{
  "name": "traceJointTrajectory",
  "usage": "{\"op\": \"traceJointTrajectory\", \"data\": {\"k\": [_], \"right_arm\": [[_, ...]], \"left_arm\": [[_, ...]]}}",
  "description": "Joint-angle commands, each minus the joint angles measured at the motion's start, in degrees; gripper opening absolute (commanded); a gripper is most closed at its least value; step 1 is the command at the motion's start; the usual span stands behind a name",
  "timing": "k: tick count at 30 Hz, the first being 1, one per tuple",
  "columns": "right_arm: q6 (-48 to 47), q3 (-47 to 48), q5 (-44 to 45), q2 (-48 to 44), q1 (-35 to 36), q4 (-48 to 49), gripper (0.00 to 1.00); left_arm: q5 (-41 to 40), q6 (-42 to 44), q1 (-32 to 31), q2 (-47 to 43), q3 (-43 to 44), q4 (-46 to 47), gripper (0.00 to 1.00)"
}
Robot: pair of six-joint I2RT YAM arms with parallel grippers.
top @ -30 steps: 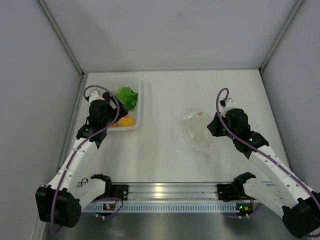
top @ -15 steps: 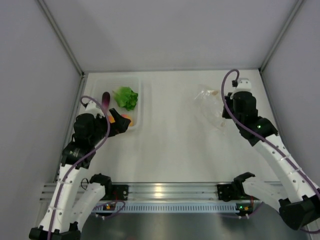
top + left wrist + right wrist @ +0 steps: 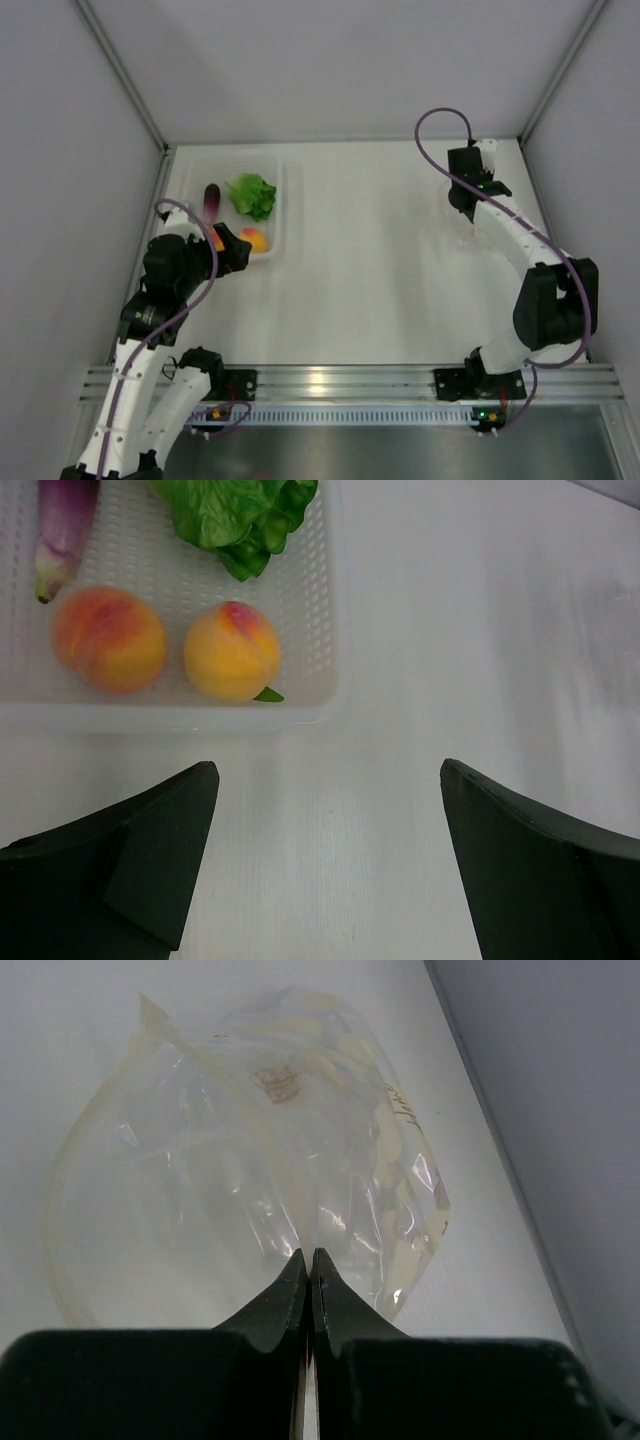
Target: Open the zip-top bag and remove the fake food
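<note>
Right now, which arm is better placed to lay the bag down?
Right. The right gripper is shut on the bag, which looks empty. The left gripper hangs open by the tray, far from the bag.

Two peaches (image 3: 108,638) (image 3: 232,650), one eggplant (image 3: 65,525), one lettuce (image 3: 235,515), one tray (image 3: 312,610), one zip-top bag (image 3: 240,1160) and two grippers (image 3: 320,865) (image 3: 308,1260) are counted

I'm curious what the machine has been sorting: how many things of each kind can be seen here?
eggplant: 1
lettuce: 1
peaches: 2
tray: 1
plastic bag: 1
total: 6
</note>
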Motion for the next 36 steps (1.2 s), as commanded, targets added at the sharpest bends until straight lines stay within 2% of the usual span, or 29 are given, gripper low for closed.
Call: {"op": "traceJointTrajectory", "data": {"k": [1, 5, 7, 8, 11, 12, 13, 17, 20, 23, 25, 28, 30, 33, 36], "right_arm": [[-1.42, 6.06, 6.05, 3.55, 0.68, 4.98, 0.0], [-0.72, 8.52, 6.31, 10.06, 3.13, 4.03, 0.04], [-0.11, 10.8, 6.4, 13.12, 4.37, 2.88, 0.12], [0.51, 11.59, 6.4, 14.19, 5.85, 1.66, 0.21], [2.87, 14.32, 5.44, 16.57, 8.84, -0.8, 0.3], [3.49, 15.28, 3.26, 16.74, 9.55, -1.42, 0.33], [4.02, 15.82, 2.28, 16.83, 10.0, -1.87, 0.4], [5.17, 17.66, 0.87, 14.65, 12.89, -4.68, 0.54], [5.0, 17.32, -1.24, 9.73, 14.04, -5.47, 0.65], [4.12, 15.31, -4.93, 3.06, 14.74, -6.7, 0.86], [1.93, 12.85, -9.84, -3.6, 15.44, -6.7, 0.94], [1.65, 4.16, -14.33, -14.95, 16.59, -2.86, 0.99], [2.35, -2.62, -15.39, -24.15, 16.94, -1.35, 0.99], [2.54, -8.51, -14.26, -34.71, 17.12, -1.43, 0.99], [1.83, -11.77, -10.85, -43.07, 17.12, -5.64, 0.99]], "left_arm": [[-0.81, 1.02, 0.17, -1.68, -0.66, -0.33, 0.98], [-2.47, 0.5, 0.17, -3.62, -0.92, -0.24, 0.98], [-2.65, 0.41, 0.17, -4.24, -1.1, -0.24, 0.98], [-2.83, 0.41, 0.17, -4.41, -1.1, -0.24, 0.98], [-2.74, 0.32, 0.17, -4.77, -1.27, -0.33, 0.98], [-4.92, 0.32, 0.17, -5.2, -1.28, -0.33, 0.98], [-5.37, 0.23, 0.17, -5.56, -1.36, -0.33, 0.98], [-8.01, -0.21, 0.26, -6.79, -1.45, -0.33, 0.98], [-9.33, -0.56, 0.35, -6.79, -1.54, -0.33, 0.98], [-10.38, -0.39, 0.61, -6.26, -1.54, -0.33, 0.98], [-11.35, 0.4, 0.88, -5.91, -1.28, -0.33, 0.98], [-13.28, 1.11, 1.32, -5.82, -0.92, -0.33, 0.98], [-13.29, 1.28, 2.28, -5.91, -0.92, -0.33, 0.98], [-11.79, 1.72, 4.04, -5.82, -1.01, -0.24, 0.98], [-12.66, 1.9, 5.09, -5.56, -1.1, -0.24, 0.98]]}}
